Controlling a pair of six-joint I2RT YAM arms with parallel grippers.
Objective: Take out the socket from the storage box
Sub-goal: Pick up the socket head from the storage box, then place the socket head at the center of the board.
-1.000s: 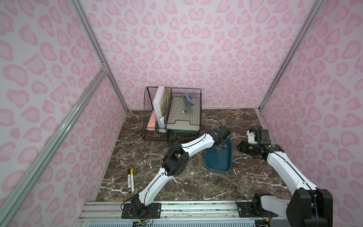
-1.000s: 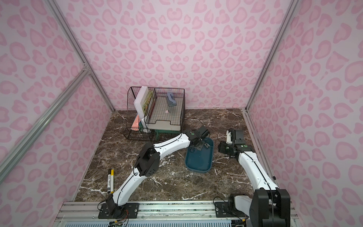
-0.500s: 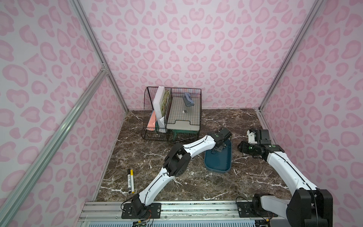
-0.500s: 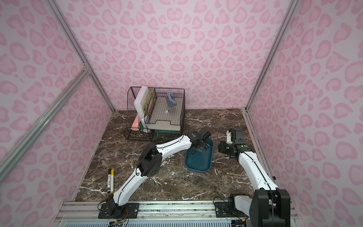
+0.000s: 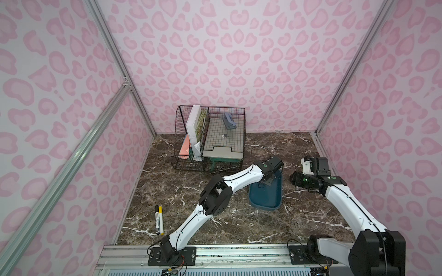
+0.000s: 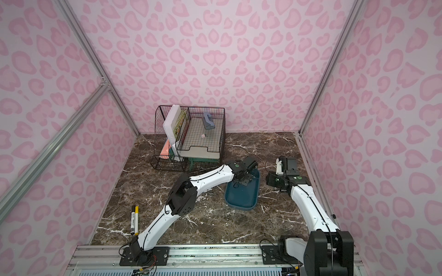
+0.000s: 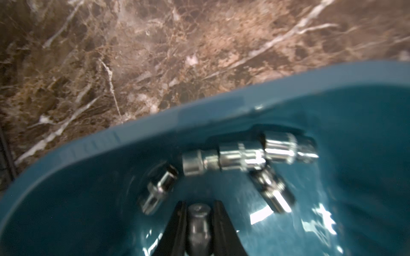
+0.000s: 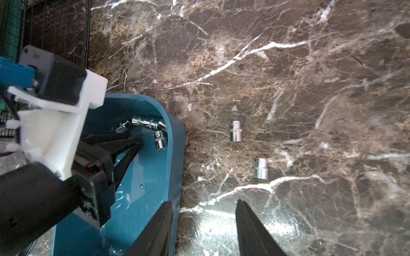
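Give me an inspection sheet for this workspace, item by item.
Surface: brown marbled tabletop.
Job's things: teal storage box holds loose sockets at one end; two outside sockets lie on the tabletop beside it.
Clutter: black wire organiser with books; two markers.
Pincers: left pincer inside the box, fingers tight around a single socket; right pincer open, empty, beside the box.
Cables: thin black cable loops by the left wrist.
Surroundings: pink spotted walls, aluminium posts.
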